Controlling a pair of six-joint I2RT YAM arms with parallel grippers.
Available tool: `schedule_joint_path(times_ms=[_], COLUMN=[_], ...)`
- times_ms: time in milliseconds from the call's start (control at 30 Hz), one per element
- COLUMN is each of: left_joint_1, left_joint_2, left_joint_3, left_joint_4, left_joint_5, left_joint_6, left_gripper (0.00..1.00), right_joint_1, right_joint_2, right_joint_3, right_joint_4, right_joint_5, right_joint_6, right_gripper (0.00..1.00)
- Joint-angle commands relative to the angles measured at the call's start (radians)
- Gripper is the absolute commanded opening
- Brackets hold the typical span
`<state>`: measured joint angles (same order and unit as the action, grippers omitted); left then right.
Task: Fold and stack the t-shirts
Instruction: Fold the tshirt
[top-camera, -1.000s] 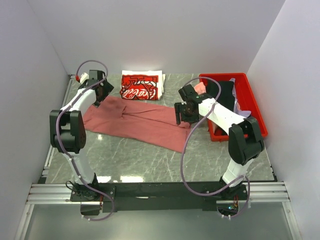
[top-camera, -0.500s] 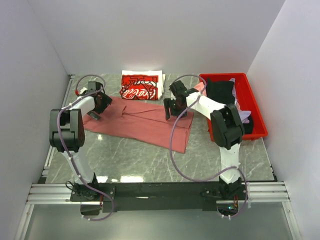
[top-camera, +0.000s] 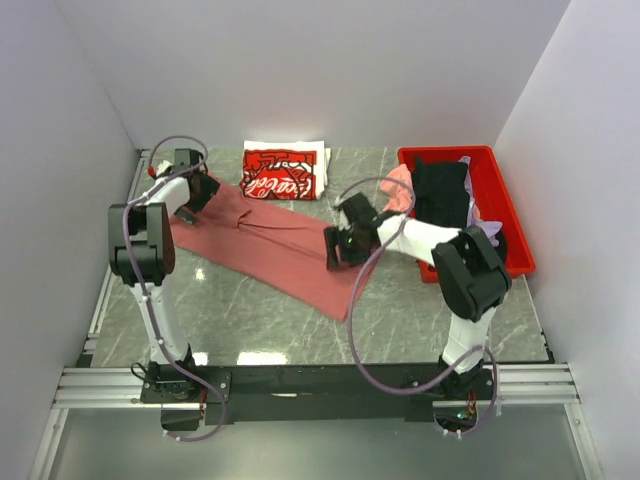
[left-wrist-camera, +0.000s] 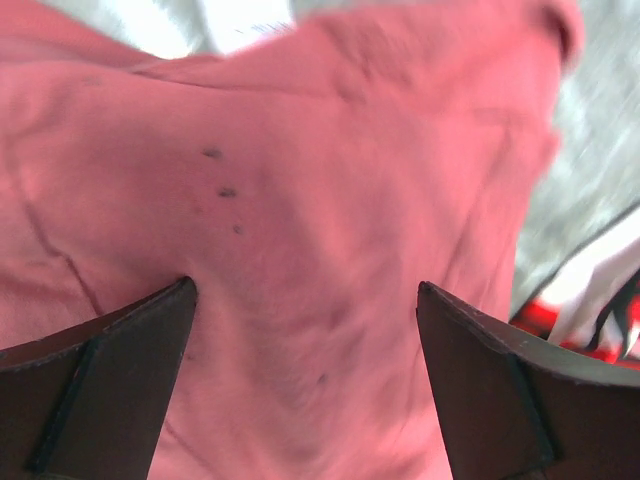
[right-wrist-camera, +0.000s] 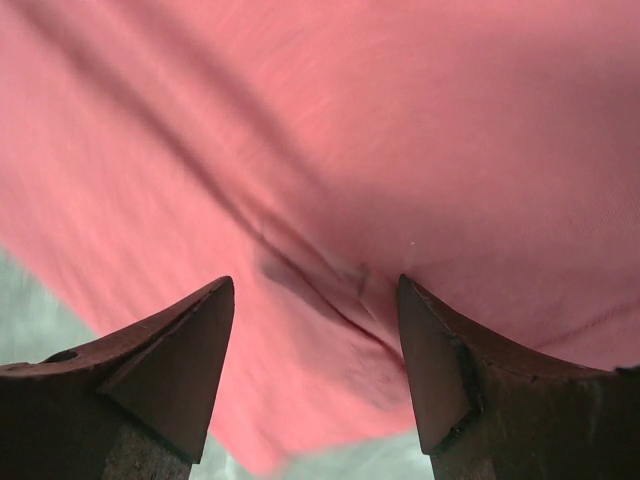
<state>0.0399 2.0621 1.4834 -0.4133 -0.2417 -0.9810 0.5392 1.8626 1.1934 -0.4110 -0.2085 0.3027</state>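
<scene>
A: Checking the top view: where's the dusty-rose t-shirt (top-camera: 270, 240)?

B: Unfolded on the table (top-camera: 250, 320). It lies as a diagonal band from 10 o'clock through centre towards 5 o'clock, with a few creases.

A: Left gripper (top-camera: 192, 190)?

B: At 10 o'clock, over the shirt's far-left end, with its jaws spread wide and gripping nothing. In the wrist view the fingers (left-wrist-camera: 100, 380) stand well apart and rose cloth fills the gap. Can't tell if the tips touch the fabric.

A: Right gripper (top-camera: 338, 248)?

B: Near table centre, at the shirt's 3 o'clock edge. Jaws parted, not clamped on anything. Its wrist view has a crease in the cloth running between the fingertips (right-wrist-camera: 170, 370), and bare table shows at 7 o'clock of that frame.

A: Other tees?

B: Red-and-white t-shirt (top-camera: 282, 175) is folded at 12 o'clock, just beside the rose one's far edge. Black t-shirt (top-camera: 440, 190) sits in the red bin (top-camera: 510, 210) at 2 o'clock. Pink t-shirt (top-camera: 400, 185) hangs over the bin's left wall, and the lavender t-shirt (top-camera: 487, 228) is towards its near end.
</scene>
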Motion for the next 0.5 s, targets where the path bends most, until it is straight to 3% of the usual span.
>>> schedule_joint_path(times_ms=[0, 233, 300, 467], left_joint_1=[0.028, 0.038, 0.038, 0.037], left_joint_2=[0.133, 0.314, 0.361, 0.457], left_joint_3=[0.101, 0.409, 0.455, 0.652], left_joint_4=[-0.041, -0.036, -0.022, -0.064], left_joint_5=[-0.062, 0.054, 0.163, 0.281], left_joint_6=[0.050, 0.246, 0.321, 0.395], left_gripper=[1.00, 0.99, 0.99, 1.00], right_joint_1=[0.125, 0.408, 0.435, 0.473], right_joint_2=[-0.072, -0.088, -0.068, 0.013], right_joint_3=[-0.107, -0.091, -0.022, 0.118], right_joint_4=[-0.051, -0.020, -0.014, -0.051], right_joint_5=[-0.084, -0.186, -0.212, -0.319], right_joint_6=[0.027, 0.113, 0.105, 0.013], right_gripper=[0.73, 0.74, 0.74, 0.75])
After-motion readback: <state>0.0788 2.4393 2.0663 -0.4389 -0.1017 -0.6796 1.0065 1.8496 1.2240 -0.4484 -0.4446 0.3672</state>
